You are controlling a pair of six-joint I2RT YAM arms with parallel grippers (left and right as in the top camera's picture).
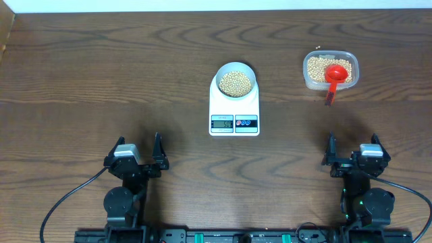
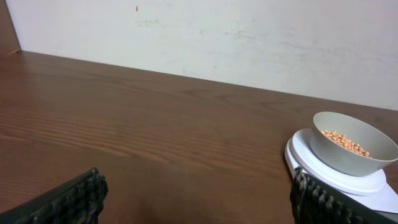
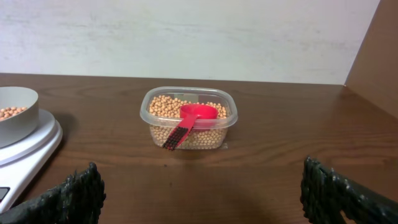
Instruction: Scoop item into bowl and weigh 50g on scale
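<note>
The scale (image 1: 234, 111) is sitting near the middle of the desk (image 1: 81, 81), with its display (image 1: 222, 123) and two buttons (image 1: 247, 123) facing 6 o'clock. The digits are too small to read. The bowl (image 1: 218, 75) is resting on the scale's 12 o'clock end, overhanging that edge a little. Beans (image 1: 235, 83) are lying in it in a shallow layer.

At about 2 o'clock from the scale, well apart from it, a clear tub (image 1: 306, 75) is holding many more beans. A red scoop (image 1: 336, 73) is lying in the tub, its cup resting on the beans and its handle poking out over the tub's 6 o'clock rim.

Both arms are sitting at the desk's 6 o'clock edge. The left claw (image 1: 140, 143) is hanging at about 8 o'clock from the scale, its jaws spread wide and gripping nothing. The right claw (image 1: 352, 143) is hanging at about 4 o'clock from the scale and straight at 6 o'clock from the tub. It too is gaping and empty.

In the left wrist view, the black ribbed fingers (image 2: 74, 202) are framing bare desk, and the bowl and scale are showing at 4 o'clock. In the right wrist view, the tub is standing dead ahead between that claw's fingers, apart from them. The bowl and scale are peeking in at 9 o'clock, and a pale wall (image 3: 186, 37) is rising behind the desk.
</note>
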